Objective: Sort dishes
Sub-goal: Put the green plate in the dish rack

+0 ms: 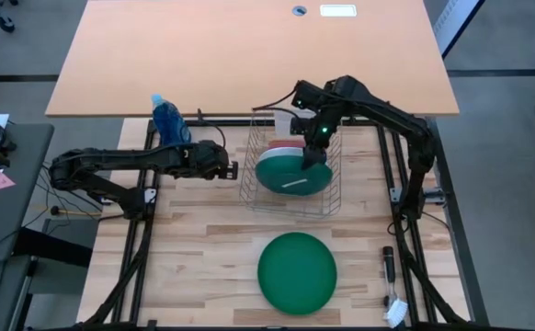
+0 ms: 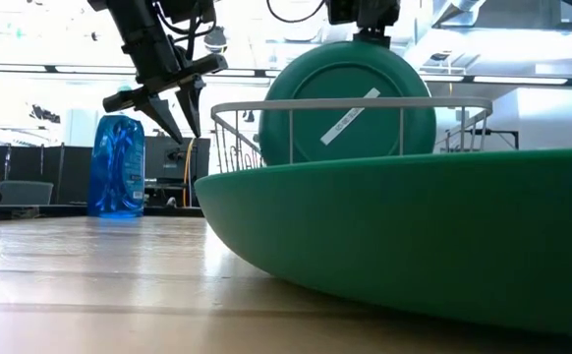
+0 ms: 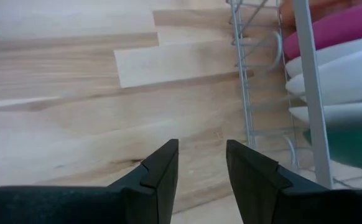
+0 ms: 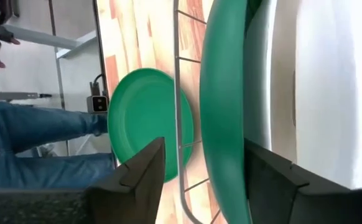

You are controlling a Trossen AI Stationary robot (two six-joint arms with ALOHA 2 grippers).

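A wire rack (image 1: 290, 188) at the table's middle holds several plates standing on edge: magenta (image 3: 330, 31), white (image 3: 339, 65) and, nearest, a dark green plate (image 1: 290, 173) with a white sticker on its underside (image 2: 350, 118). A second green plate (image 1: 297, 273) lies flat on the table near the front edge. My right gripper (image 1: 315, 158) is open above the rack, with its fingers on either side of the standing green plate's upper rim (image 4: 221, 112). My left gripper (image 1: 233, 169) hangs open just left of the rack, holding nothing (image 3: 201, 168). My right gripper straddles the standing green plate's upper rim (image 4: 224, 143) from above, one finger (image 4: 147, 165) on its underside's side with a gap showing, the other (image 4: 271, 177) between it and the white plate. Whether either finger touches the plate, I cannot tell.
A blue spray bottle (image 1: 168, 119) stands left of the rack at the back. A dark tool (image 1: 389, 262) lies at the right edge. A large desk (image 1: 249, 55) adjoins the far side. A person's legs in jeans (image 4: 38, 137) show beyond the near edge.
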